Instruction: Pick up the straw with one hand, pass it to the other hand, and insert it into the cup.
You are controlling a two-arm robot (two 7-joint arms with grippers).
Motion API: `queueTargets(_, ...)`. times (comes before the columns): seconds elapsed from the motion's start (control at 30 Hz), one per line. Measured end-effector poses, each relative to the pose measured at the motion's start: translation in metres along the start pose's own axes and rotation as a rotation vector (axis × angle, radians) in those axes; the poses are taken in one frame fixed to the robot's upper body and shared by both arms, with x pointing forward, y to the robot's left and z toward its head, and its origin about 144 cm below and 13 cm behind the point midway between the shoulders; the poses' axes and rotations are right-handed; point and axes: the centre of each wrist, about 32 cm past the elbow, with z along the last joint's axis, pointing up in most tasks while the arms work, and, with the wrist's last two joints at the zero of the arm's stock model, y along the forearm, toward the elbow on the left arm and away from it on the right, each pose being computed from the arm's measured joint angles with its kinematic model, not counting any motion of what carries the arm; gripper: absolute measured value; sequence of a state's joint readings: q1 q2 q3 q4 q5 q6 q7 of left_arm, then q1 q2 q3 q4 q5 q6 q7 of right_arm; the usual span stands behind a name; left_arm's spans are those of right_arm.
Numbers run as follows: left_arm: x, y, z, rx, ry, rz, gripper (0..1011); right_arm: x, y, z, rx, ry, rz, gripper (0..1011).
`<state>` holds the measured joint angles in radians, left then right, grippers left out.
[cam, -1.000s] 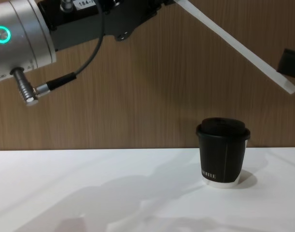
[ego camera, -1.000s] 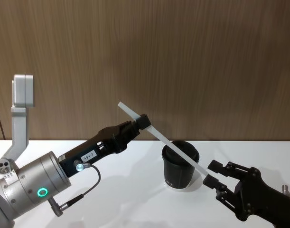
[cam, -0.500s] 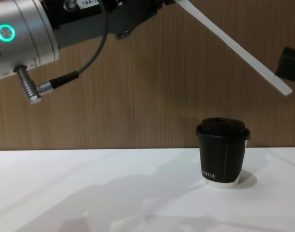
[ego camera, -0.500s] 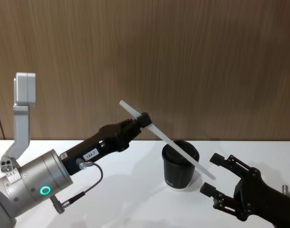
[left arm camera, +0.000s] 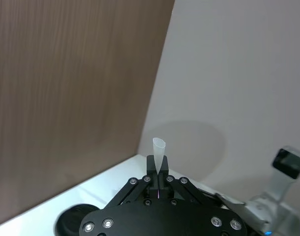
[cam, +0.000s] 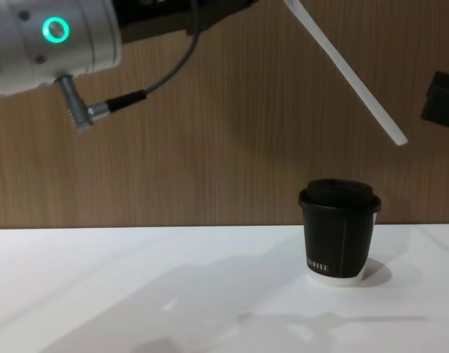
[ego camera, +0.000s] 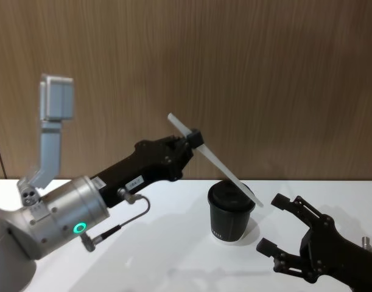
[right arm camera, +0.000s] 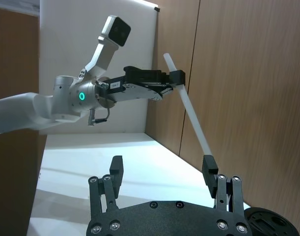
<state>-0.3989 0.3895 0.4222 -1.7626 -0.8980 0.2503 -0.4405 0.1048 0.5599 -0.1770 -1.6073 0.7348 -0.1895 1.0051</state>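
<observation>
The left hand [ego camera: 190,140] was clamped on the straw [ego camera: 225,171] near its upper end, and the arm had risen higher than a second before. The straw had swung steeper. Its lower tip had left the right hand [ego camera: 271,223] and hung above the cup [ego camera: 231,214], slightly to its right. The right hand had let go and sat low beside the cup, fingers spread apart. The pass looked done, and lowering the tip into the cup remained. The cup stood on a white tabletop [ego camera: 173,255], with wood panelling [ego camera: 265,73] behind it.

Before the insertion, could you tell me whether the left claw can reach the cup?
Probably yes: the left claw holds the straw above the cup, open air between; the right claw stands aside.
</observation>
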Motion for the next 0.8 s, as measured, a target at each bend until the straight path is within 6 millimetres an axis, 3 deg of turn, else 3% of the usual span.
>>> queueTargets(0.8, -0.021, -0.057, 0.028, 0.102, -0.393, 0.141, 7, 0.0, 0.0, 0.0, 0.0, 0.0, 0.0, 1001)
